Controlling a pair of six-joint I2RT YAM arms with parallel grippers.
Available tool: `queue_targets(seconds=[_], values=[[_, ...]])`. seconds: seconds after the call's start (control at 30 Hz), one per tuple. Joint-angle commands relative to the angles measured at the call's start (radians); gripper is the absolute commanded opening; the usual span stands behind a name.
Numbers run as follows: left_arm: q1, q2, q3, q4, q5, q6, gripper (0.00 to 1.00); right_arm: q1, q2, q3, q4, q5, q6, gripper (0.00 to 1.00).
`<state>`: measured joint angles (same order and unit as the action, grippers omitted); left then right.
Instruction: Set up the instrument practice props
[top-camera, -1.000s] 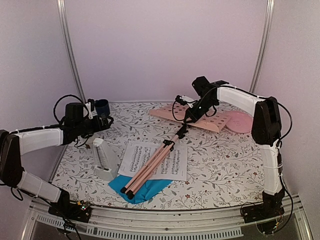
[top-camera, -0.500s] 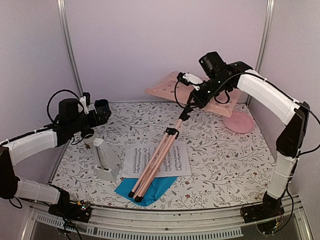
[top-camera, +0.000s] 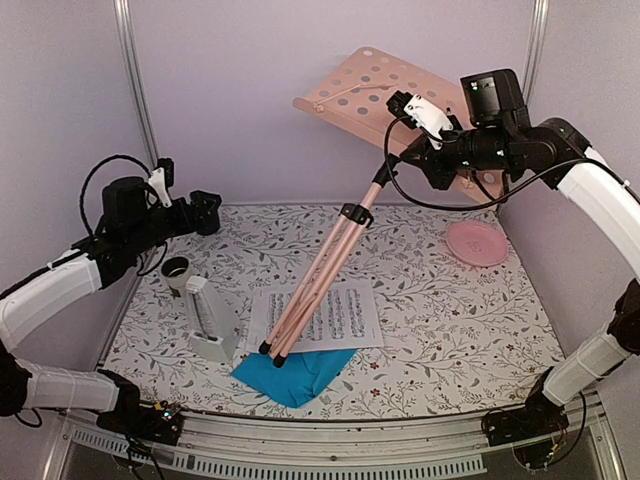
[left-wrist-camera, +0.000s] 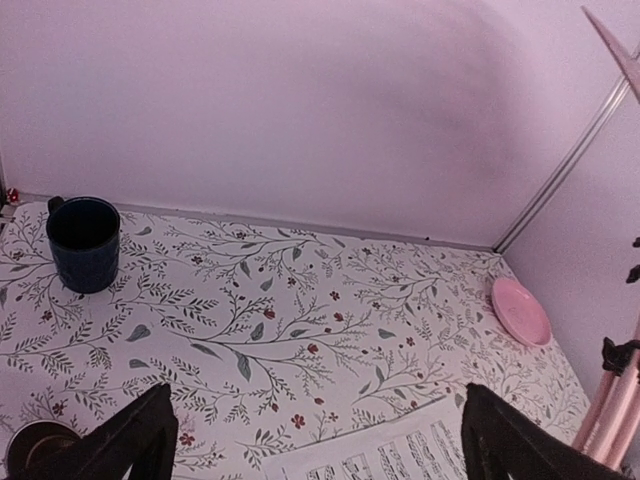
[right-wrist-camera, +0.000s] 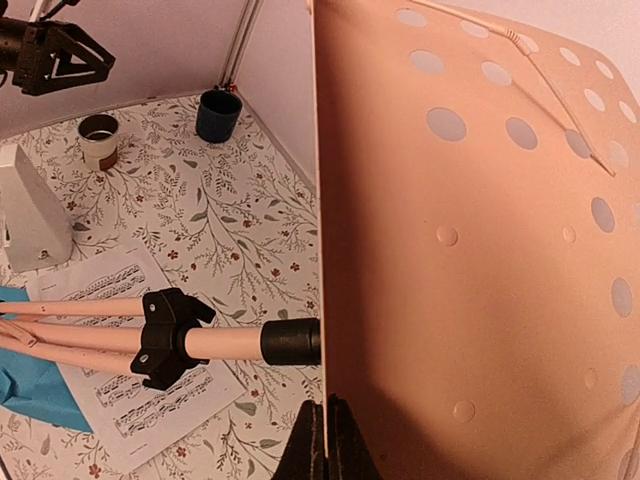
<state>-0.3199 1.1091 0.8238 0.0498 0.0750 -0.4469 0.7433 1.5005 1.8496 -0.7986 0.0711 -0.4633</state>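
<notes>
- Right gripper: clenched on the lower edge of the hole-punched tray, just beside the black collar where the pole joins it.
- Music stand: tilted, legs folded together. Its feet hang in the air at 6 o'clock of the table centre, above the sheets. The pole leans up toward 1 o'clock, and the tray is high against the back wall.
- White sheet: flat under the legs. The blue sheet shows at its 6 o'clock edge.
- Metronome: upright at 8 o'clock, just beside the sheets.
- Left gripper: released, fingers wide apart with nothing between them, hovering above the table at 10 o'clock.
- Dark blue cup: upright in the far corner at 10 o'clock.
- Pink plate: at 2 o'clock.
</notes>
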Motion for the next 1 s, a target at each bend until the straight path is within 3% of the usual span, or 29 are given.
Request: queue_targets(seconds=[0.0, 0.37, 0.43, 0.63, 0.97], values=[[-0.047, -0.029, 0.049, -0.019, -0.014, 0.057, 0.99, 0.013, -0.160, -0.028, 0.510, 0.095, -0.110, 0.00], [-0.246, -0.005, 0.100, 0.091, 0.046, 0.286, 0.99, 0.027, -0.201, -0.128, 0.809, 0.174, -0.346, 0.00], [-0.280, 0.024, 0.109, 0.139, 0.072, 0.323, 0.95, 0.036, -0.196, -0.136, 0.854, 0.181, -0.403, 0.00], [-0.312, 0.185, 0.116, 0.346, 0.231, 0.363, 0.75, 0.050, -0.180, -0.132, 0.926, 0.136, -0.516, 0.00], [-0.322, 0.549, 0.342, 0.430, 0.476, 0.437, 0.66, 0.071, -0.132, -0.119, 0.960, 0.109, -0.651, 0.00]])
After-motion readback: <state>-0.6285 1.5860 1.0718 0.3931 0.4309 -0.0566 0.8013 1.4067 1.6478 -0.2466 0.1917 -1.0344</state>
